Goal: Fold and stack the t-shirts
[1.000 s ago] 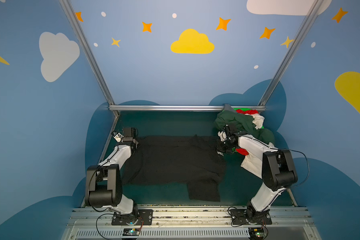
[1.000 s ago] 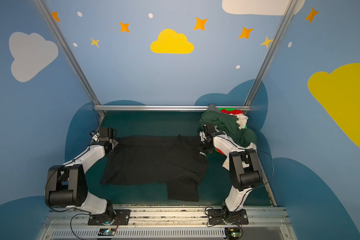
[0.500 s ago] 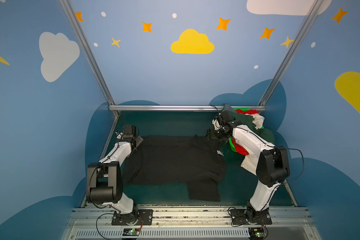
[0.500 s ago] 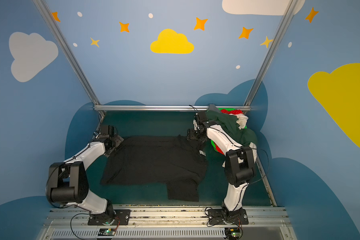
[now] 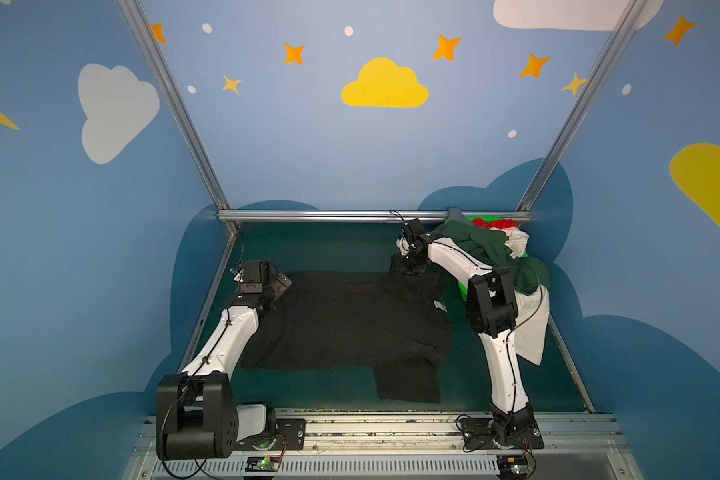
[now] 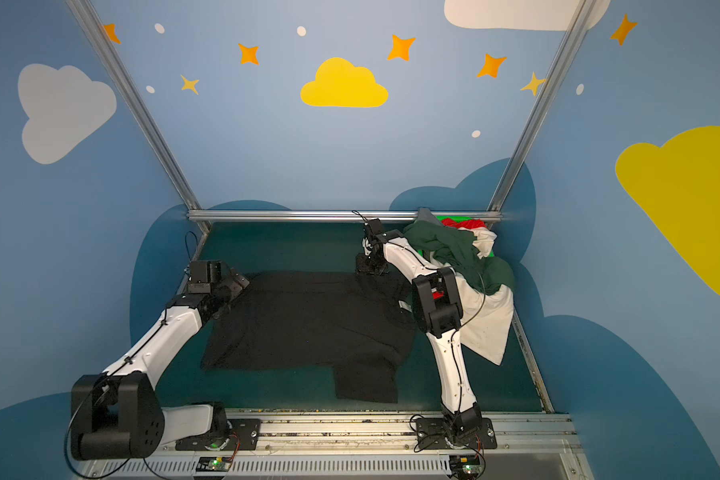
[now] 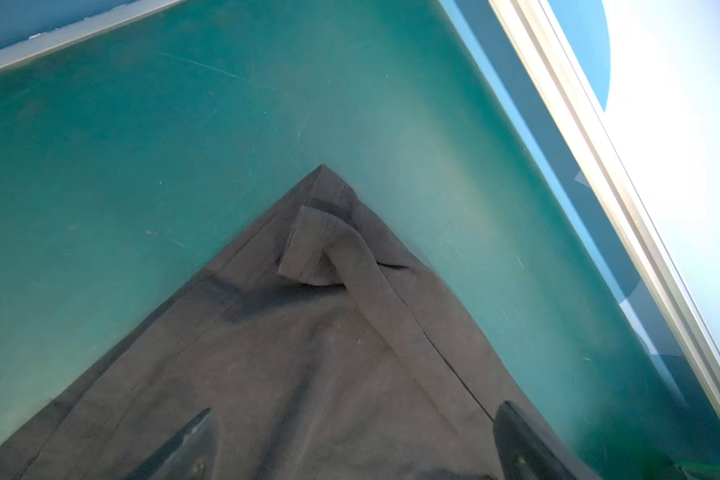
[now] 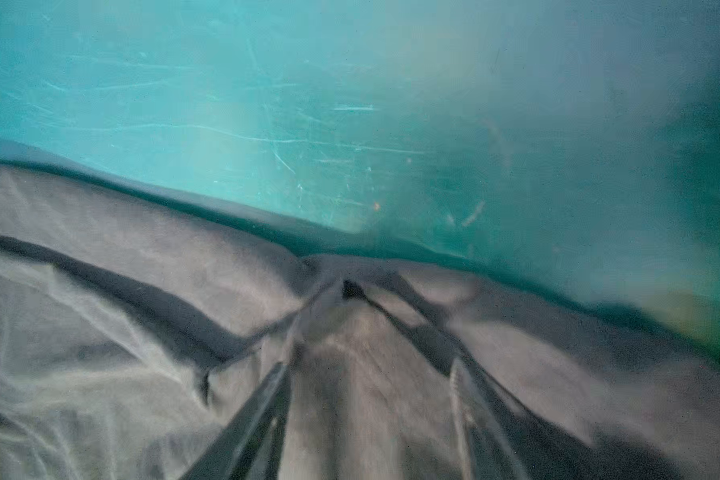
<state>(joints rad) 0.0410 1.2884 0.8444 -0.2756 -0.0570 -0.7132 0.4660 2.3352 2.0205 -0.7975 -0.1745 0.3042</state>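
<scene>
- Cloth covers the middle of the teal table (image 5: 308, 249) in both top views: we see the black t-shirt (image 5: 350, 324) spread flat, with a sleeve jutting toward the arm bases.
- In both top views the left gripper (image 5: 283, 283) sits at the shirt's far left corner. The right gripper (image 5: 406, 270) points down onto the shirt's far edge, near its right end.
- In a top view we see a heap at the far right corner. A dark green t-shirt (image 6: 445, 245) lies on top and a red t-shirt (image 6: 462, 224) behind it. A white t-shirt (image 6: 487, 332) hangs down toward the table. Bits of a bright green basket (image 5: 461, 286) show beneath, and the right arm crosses in front.
- From the left wrist we look onto a hemmed corner of the black t-shirt (image 7: 287, 374), flat on the table (image 7: 142, 166), with a small flap of hem turned back on it. The left gripper (image 7: 356, 409) has its fingers (image 7: 184, 444) spread wide above the cloth, gripping nothing.
- From the right wrist the picture is blurred. The black t-shirt (image 8: 142, 332) looks grey and bunches in creases that run toward the right gripper (image 8: 371, 365). Its fingers (image 8: 246, 415) stand partly apart with a ridge of cloth between them, and we cannot tell whether they pinch it.
</scene>
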